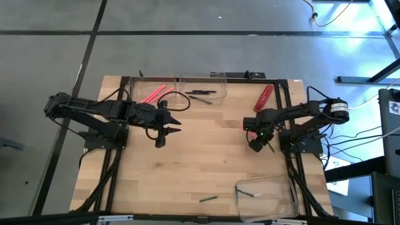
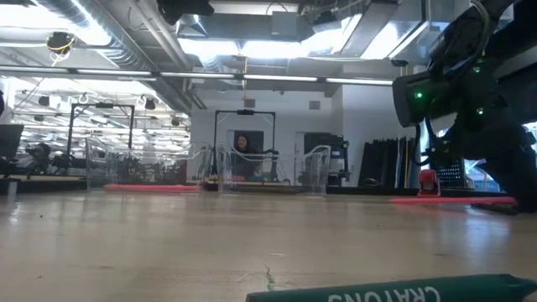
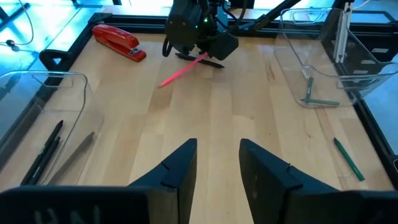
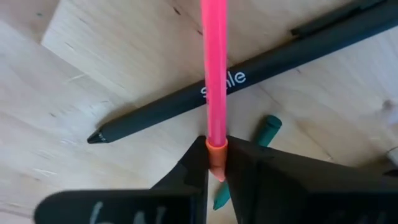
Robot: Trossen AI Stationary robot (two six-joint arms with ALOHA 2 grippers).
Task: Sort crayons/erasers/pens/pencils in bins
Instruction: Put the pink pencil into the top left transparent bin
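My right gripper (image 1: 256, 146) points steeply down at the table's right side, shut on a pink pencil (image 4: 214, 68). The pencil crosses over a black pen (image 4: 249, 78) lying on the wood, with a green crayon (image 4: 268, 130) beside it. My left gripper (image 3: 217, 149) hovers open over the table's left half, nothing between its fingers. Two clear bins stand at the far edge, one (image 1: 149, 92) with pink sticks, one (image 1: 203, 87) with black pens. A third bin (image 1: 265, 195), at the near right, holds a green stick. My right gripper pinches the pink pencil between its two fingers at its orange-tipped end (image 4: 216, 148). The fingers come from above and lie across it. The pencil runs out from the fingers over the black pen, and its free end (image 3: 163, 83) runs about level just above the table top.
A red stapler (image 1: 264, 97) lies at the far right. A green crayon (image 1: 208, 199) lies loose near the front edge, close before the low camera (image 2: 394, 292). Bare wood stretches between the two arms.
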